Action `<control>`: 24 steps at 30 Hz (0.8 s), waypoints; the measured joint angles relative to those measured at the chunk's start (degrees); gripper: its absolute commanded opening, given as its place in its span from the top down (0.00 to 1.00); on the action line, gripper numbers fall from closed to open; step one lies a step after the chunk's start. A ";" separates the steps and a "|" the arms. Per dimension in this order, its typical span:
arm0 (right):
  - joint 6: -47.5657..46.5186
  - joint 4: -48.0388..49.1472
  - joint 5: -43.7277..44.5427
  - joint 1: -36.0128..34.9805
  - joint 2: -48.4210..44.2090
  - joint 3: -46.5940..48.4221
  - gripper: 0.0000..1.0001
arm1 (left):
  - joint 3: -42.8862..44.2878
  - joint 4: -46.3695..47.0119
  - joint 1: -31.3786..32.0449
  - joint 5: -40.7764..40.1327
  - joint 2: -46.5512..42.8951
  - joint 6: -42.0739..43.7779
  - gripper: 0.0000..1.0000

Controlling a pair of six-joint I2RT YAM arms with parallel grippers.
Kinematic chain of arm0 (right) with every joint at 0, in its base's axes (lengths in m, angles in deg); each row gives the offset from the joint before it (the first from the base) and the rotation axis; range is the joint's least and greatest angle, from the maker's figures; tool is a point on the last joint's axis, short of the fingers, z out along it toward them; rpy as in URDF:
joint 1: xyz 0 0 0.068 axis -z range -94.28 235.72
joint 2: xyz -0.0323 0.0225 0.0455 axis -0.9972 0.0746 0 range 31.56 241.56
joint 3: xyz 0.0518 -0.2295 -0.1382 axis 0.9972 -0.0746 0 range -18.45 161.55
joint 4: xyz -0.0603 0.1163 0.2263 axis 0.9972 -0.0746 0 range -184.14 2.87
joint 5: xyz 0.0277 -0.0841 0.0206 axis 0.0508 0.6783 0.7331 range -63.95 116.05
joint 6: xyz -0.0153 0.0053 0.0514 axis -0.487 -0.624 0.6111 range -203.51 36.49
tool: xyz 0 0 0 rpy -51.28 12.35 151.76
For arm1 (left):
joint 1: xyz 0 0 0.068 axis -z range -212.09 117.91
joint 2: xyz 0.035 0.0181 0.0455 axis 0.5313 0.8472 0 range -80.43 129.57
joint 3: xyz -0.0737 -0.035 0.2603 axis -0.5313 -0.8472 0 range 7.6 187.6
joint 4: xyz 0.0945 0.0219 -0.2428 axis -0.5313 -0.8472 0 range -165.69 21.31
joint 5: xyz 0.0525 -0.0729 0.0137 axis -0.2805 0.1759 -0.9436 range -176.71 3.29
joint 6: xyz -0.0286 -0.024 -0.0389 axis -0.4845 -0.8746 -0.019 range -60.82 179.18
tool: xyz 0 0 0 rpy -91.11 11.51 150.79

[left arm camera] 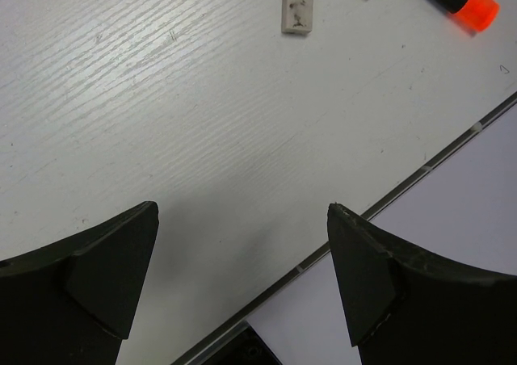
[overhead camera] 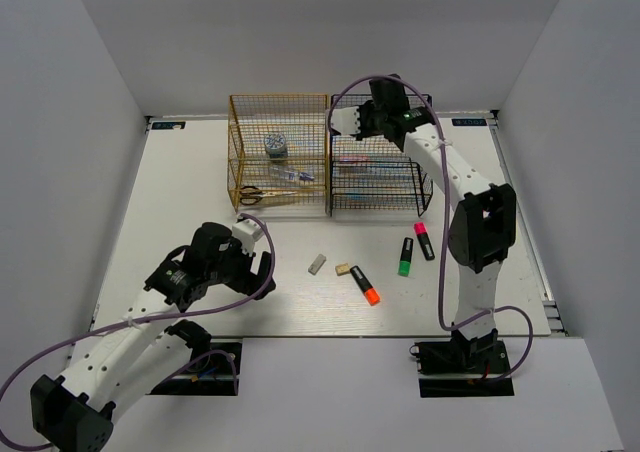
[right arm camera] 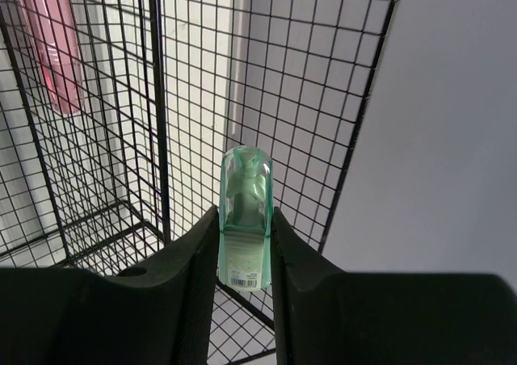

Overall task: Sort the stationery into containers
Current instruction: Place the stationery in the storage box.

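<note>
Inspector: State of the right fingers (right arm camera: pixel 245 248)?

Technician: Partly closed, clamped on both sides of a pale green highlighter (right arm camera: pixel 245 211). Its rounded translucent cap projects beyond the fingertips, and the labelled part of the body sits in the grip.

Inspector: Position of that highlighter?

Technician: In the top view, the right arm reaches over the far top edge of the black rack (overhead camera: pixel 380 177). The right wrist view shows black mesh behind and below the highlighter, with a pink item (right arm camera: pixel 56 50) deeper in the same rack. Contact between highlighter and mesh cannot be determined.

Inspector: State of the left fingers (left arm camera: pixel 242 211)?

Technician: Spread wide, holding nothing. They hang over bare tabletop (overhead camera: pixel 190 202) near its front edge, to the left of the loose items.

Inspector: Loose items on the tabletop?

Technician: Five, all in front of the racks:
- grey eraser (overhead camera: pixel 317 264)
- tan eraser (overhead camera: pixel 342 269), just beside the grey one
- orange highlighter (overhead camera: pixel 365 285), near the tan eraser
- green highlighter (overhead camera: pixel 406 256) and pink highlighter (overhead camera: pixel 425 241), further right, close together but apart

Inspector: Contents of the gold rack (overhead camera: pixel 240 152)?

Technician: It stands against the black rack's left side. From above, it shows the tape roll (overhead camera: pixel 276 146) farthest back, the clear tube (overhead camera: pixel 290 175) in the middle and the scissors (overhead camera: pixel 262 194) nearest the front.
</note>
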 measured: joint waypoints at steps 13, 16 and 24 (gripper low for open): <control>0.79 -0.02 -1.70 2.12 0.87 0.22 0.42 | 0.00 0.00 0.00 -0.02 0.63 0.20 0.04; 1.99 -0.02 -2.05 2.16 0.87 0.22 0.53 | 0.00 0.00 -0.02 -0.02 0.63 0.20 0.08; 14.78 2.10 -3.32 2.23 -4.63 -5.68 1.00 | 0.00 0.50 -0.04 0.52 1.90 0.33 1.00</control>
